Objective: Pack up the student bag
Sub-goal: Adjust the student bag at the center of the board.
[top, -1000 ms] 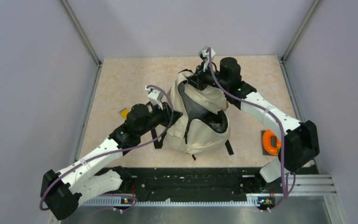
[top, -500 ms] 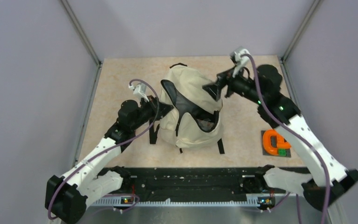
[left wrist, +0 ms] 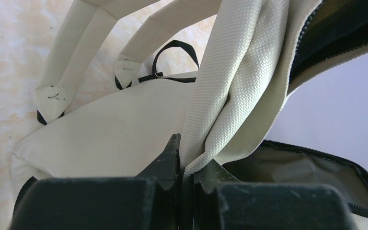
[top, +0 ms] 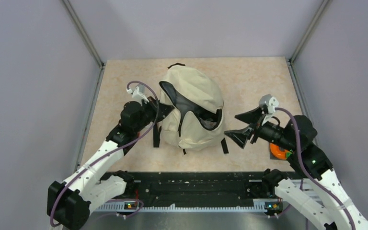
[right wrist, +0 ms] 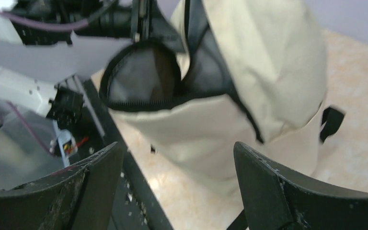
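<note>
The large cream fabric backpack (top: 199, 84) with black webbing straps sits mid-table on the beige marbled table (top: 124, 76). Its long axis runs from the near edge towards the far one, with the carry loop at the far end. The left gripper (left wrist: 187, 160) is clamped on a fold of the bag's cream rim fabric at the bag's left side, jaws nearly together with the cloth pinched between them. That hold props up the dark-lined mouth (top: 191, 108) (the zip edge gapes in a rounded arch in the right wrist view).

The right gripper (top: 230, 124) stands with its jaws spread wide and nothing between them. It sits just to the right of the bag, apart from it, fingers pointing left at the bag's side.

What we judge the coming move to turn on is this: the mouth lies to the left of the free gripper and higher up the bag, tilted towards that arm. The only loose item we can make out, an orange curved object (top: 280, 152), lies the opposite way, behind the gripper and partly hidden under the right forearm. So the right arm is the nearer one for fetching it, and we expect it has to swing back away from the bag first. Only then can it carry anything in along the line towards the propped opening, while the left grip holds the rim up.
</note>
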Robot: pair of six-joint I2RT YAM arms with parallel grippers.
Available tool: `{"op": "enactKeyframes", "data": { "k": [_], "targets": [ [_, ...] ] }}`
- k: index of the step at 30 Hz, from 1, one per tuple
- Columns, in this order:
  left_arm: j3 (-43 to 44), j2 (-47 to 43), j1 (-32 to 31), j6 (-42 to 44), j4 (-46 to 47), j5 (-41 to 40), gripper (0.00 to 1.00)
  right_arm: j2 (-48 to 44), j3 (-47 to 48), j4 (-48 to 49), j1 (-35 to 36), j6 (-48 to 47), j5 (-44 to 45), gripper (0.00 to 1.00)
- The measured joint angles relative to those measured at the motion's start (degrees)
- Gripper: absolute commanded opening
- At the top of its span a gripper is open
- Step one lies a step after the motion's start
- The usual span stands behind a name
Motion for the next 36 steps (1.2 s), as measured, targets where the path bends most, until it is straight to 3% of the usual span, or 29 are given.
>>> {"op": "enactKeyframes", "data": {
  "k": [7, 12, 16, 17, 18, 22, 23, 31, 33, 36],
  "targets": [
    [1.4, 0.4, 1.2, -0.7, -1.5, -2.5, 0.00, 0.0, -12.7, -1.4, 0.0, 0.7, -2.7, 0.84],
    [2.3, 1.1, 1.7, -0.7, -2.2, -2.7, 0.00, 5.3, -13.1, 2.9, 1.2, 2.5, 3.0, 0.84],
    [3.3, 1.3, 1.9, -0.5, -3.9, -2.5, 0.00, 11.5, -13.1, 10.4, 7.4, 2.6, 9.1, 0.83],
    [3.5, 1.4, 1.9, -0.3, -4.2, -2.4, 0.00, 14.0, -13.1, 12.1, 9.9, 1.9, 12.0, 0.80],
    [3.8, 1.5, 2.1, -0.2, -4.6, -2.4, 0.00, 15.7, -13.1, 13.3, 11.4, 1.4, 13.7, 0.70],
    [4.3, 1.6, 2.7, 1.1, -5.5, -2.3, 0.00, 23.5, -12.2, 17.0, 15.8, -2.0, 20.0, 0.05],
    [4.6, 1.6, 3.0, 1.7, -5.7, -2.0, 0.00, 24.6, -11.3, 16.9, 16.2, -3.2, 20.9, 0.00],
    [12.9, 1.4, 4.2, 12.8, -10.9, 1.7, 0.01, 27.5, 4.2, 9.4, 16.8, -9.4, 24.7, 0.00],
    [14.6, 0.7, 4.2, 16.3, -12.4, 4.0, 0.10, 26.8, 6.0, 9.4, 16.8, -9.6, 24.0, 0.00],
    [15.2, -1.6, 4.0, 21.4, -15.5, 5.7, 0.44, 25.4, 6.0, 9.6, 17.0, -9.5, 23.3, 0.00]
  ]
}}
